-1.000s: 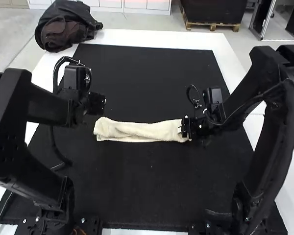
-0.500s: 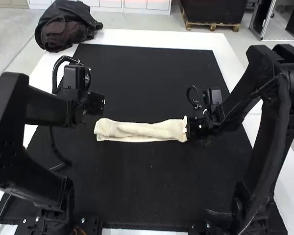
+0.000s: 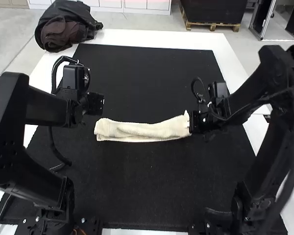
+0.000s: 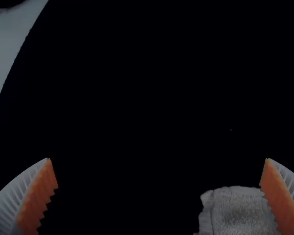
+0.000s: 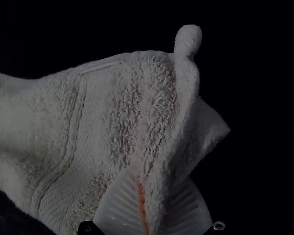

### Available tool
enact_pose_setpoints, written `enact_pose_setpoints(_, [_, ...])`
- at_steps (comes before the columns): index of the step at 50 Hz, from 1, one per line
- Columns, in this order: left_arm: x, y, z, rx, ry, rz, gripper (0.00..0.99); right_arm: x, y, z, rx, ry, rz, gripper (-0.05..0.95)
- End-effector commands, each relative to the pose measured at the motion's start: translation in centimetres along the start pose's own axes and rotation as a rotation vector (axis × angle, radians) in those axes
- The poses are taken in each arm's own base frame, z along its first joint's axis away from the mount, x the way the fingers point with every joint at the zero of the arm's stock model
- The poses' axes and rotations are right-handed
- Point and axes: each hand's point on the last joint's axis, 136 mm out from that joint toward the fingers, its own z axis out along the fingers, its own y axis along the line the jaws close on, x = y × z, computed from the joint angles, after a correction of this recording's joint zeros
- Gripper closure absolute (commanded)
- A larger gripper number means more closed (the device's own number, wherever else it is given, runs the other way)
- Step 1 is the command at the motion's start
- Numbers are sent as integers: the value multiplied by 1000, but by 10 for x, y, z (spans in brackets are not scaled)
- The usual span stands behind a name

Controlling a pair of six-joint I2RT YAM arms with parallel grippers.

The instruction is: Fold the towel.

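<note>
A cream towel (image 3: 142,130) lies as a long narrow folded strip across the middle of the black mat. At its right end my right gripper (image 3: 190,121) is shut on the towel's end, which is slightly raised. The right wrist view has the towel (image 5: 103,103) pinched between the ribbed fingers of my right gripper (image 5: 149,196), with a fold standing up above them. My left gripper (image 3: 102,104) is just beyond the towel's left end. In the left wrist view my left gripper (image 4: 158,171) is wide open, and the towel's end (image 4: 240,210) shows near one finger.
The black mat (image 3: 147,186) covers most of the white table (image 3: 157,36). A dark bag or jacket (image 3: 63,27) rests at the table's far left corner.
The right gripper has closed on the towel's right end and moved slightly up, lifting that end a little. The left arm has barely moved.
</note>
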Motion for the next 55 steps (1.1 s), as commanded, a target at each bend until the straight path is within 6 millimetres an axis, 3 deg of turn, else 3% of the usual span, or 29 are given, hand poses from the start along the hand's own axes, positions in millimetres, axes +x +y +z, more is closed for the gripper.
enact_pose_setpoints(1, [-11, 8, -3, -33, -40, 0, 28, -35, 8, -14, -37, -78, 6, 921])
enact_pose_setpoints(18, [3, 22, -3, -72, -26, -18, 28, -58, 31, -31, -72, -100, 7, 921])
enact_pose_setpoints(40, [6, 62, -4, -167, -25, -64, 28, -56, 119, -17, -229, -67, -67, 921])
enact_pose_setpoints(55, [8, 66, -5, -172, -24, -71, 28, -47, 171, -6, -311, -34, -129, 921])
